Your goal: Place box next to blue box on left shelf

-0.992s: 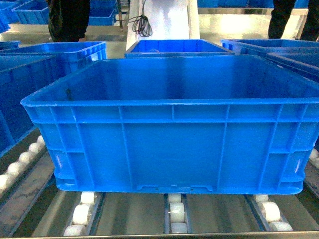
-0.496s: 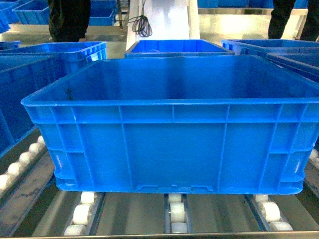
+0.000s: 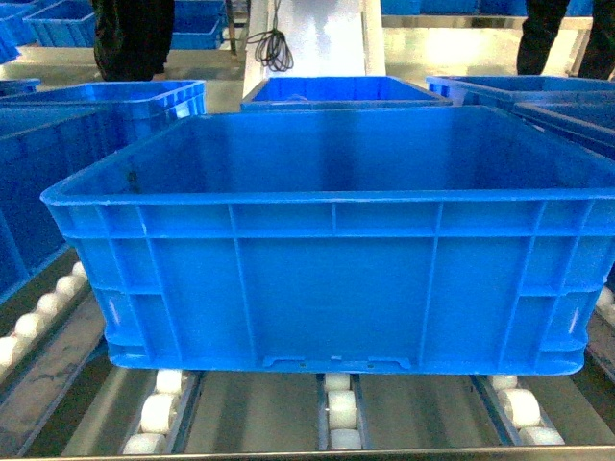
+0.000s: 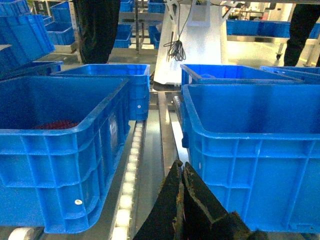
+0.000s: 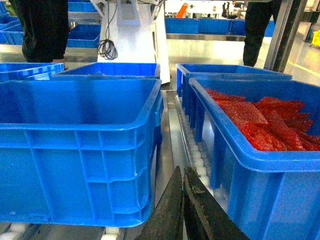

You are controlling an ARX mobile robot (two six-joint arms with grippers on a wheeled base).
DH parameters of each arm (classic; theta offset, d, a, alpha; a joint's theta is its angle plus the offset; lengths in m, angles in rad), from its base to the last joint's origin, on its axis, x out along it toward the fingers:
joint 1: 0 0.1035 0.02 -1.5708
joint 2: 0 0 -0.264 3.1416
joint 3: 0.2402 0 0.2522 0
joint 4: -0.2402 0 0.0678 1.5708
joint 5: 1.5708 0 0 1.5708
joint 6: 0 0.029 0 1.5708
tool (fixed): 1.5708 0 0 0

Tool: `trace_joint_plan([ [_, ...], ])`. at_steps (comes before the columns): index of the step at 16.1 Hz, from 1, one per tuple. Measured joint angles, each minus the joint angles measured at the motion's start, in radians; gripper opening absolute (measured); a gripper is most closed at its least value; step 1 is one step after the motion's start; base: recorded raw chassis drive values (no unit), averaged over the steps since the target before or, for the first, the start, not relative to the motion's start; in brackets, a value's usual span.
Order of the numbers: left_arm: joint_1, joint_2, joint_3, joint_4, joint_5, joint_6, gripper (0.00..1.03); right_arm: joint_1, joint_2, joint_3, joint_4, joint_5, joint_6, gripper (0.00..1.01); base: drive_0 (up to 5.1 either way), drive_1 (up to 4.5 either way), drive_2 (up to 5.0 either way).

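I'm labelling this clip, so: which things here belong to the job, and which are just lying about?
Job:
- box, empty, resting on the rollers
- left shelf, roller deck
- neighbouring blue box on its left
- left gripper and right gripper, both shut, holding nothing

Lying about:
- crate of red packets
- black cable
- people standing behind

Grey metal shelf (image 3: 259, 418) with rails of small white rollers (image 3: 339, 415) running front to back. Big blue box (image 3: 332, 279) sits square on the rollers, empty inside. Another blue box (image 4: 55, 150) stands just beside it on the left, apart by a narrow gap. On the right, a blue box of red packets (image 5: 265, 150), also close beside
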Motion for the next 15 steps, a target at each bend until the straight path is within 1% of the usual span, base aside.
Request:
trace_joint_plan([
  [4, 0.0, -0.075, 0.0, -0.075, 0.0, 0.0, 0.02, 0.0, -0.079, 0.0, -0.079, 0.0, 0.0, 0.01, 0.0, 0.0, 0.0],
  [5, 0.0, -0.169, 0.0, -0.221, 0.003, 0.001, 0.02, 0.0, -0.113, 0.0, -0.126, 0.001, 0.001, 0.01, 0.0, 0.0, 0.0],
  [6, 0.0, -0.232, 0.0, -0.234, -0.002, 0.0, 0.02, 0.0, -0.229, 0.0, -0.266, -0.002, 0.0, 0.01, 0.0, 0.0, 0.0],
  [7, 0.0, -0.231, 0.0, -0.251, 0.0, 0.001, 0.02, 0.001, -0.253, 0.003, -0.244, -0.003, 0.0, 0.01, 0.0, 0.0, 0.0],
  [8, 0.0, -0.231, 0.0, -0.255, -0.004, 0.001, 0.02, 0.005, -0.252, 0.0, -0.271, -0.001, -0.002, 0.02, 0.0, 0.0, 0.0],
  [9, 0.0, -0.231, 0.0, -0.243, -0.001, 0.001, 0.1, 0.005, -0.251, 0.0, -0.257, -0.001, -0.001, 0.14, 0.0, 0.0, 0.0],
  [13, 0.0, -0.231, 0.0, -0.248, 0.0, 0.001, 0.65, 0.005, -0.251, 0.0, -0.263, 0.0, -0.001, 0.7, 0.0, 0.0, 0.0],
  [15, 0.0, -0.231, 0.0, -0.248, 0.0, 0.001, 0.91, 0.005, -0.251, 0.0, -0.263, 0.0, -0.001, 0.95, 0.0, 0.0, 0.0],
])
